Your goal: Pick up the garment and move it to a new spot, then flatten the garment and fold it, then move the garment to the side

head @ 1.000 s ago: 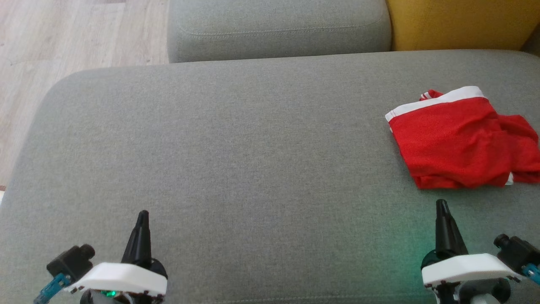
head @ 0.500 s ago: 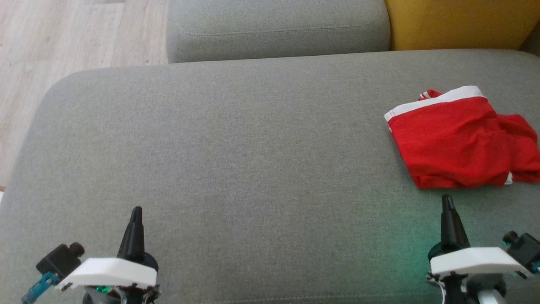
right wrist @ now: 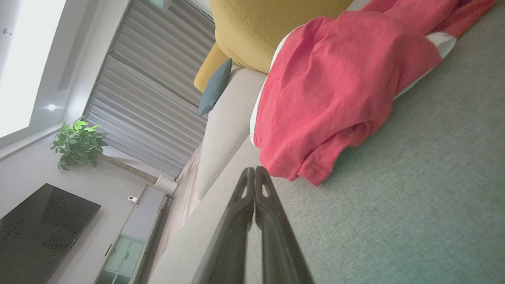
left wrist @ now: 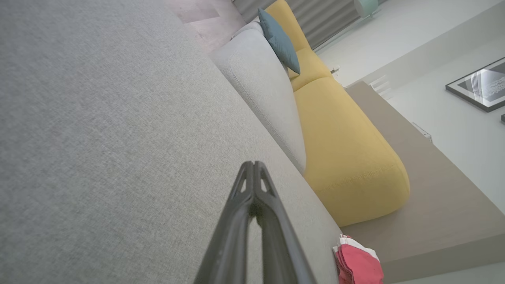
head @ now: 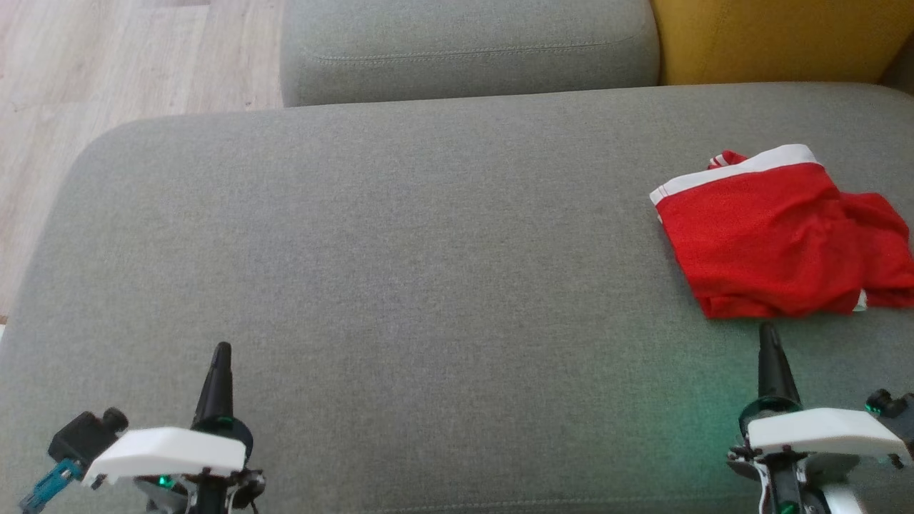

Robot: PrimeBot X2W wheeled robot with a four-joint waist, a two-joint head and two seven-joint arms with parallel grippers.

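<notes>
The garment point(head: 778, 243) is a pair of red shorts with a white waistband, lying rumpled at the right side of the grey sofa seat point(head: 428, 250). It also appears in the right wrist view as the garment point(right wrist: 335, 86) and small in the left wrist view as the garment point(left wrist: 357, 262). My right gripper point(head: 767, 332) is shut and empty, its tip just short of the garment's near hem; in its own view the right gripper point(right wrist: 254, 169) points at the hem. My left gripper point(head: 222, 350) is shut and empty at the lower left, far from the garment, and the left gripper point(left wrist: 253, 163) hangs over bare seat.
A grey back cushion point(head: 464, 50) and a yellow cushion point(head: 778, 39) line the far edge of the seat. Wooden floor point(head: 107, 86) lies beyond the seat's left edge. A teal pillow point(left wrist: 280, 39) rests on the backrest further along.
Both arms have drifted outward: the left gripper slid left and slightly up the view, the right gripper slid right and closer to the garment's hem. The garment has not moved.
</notes>
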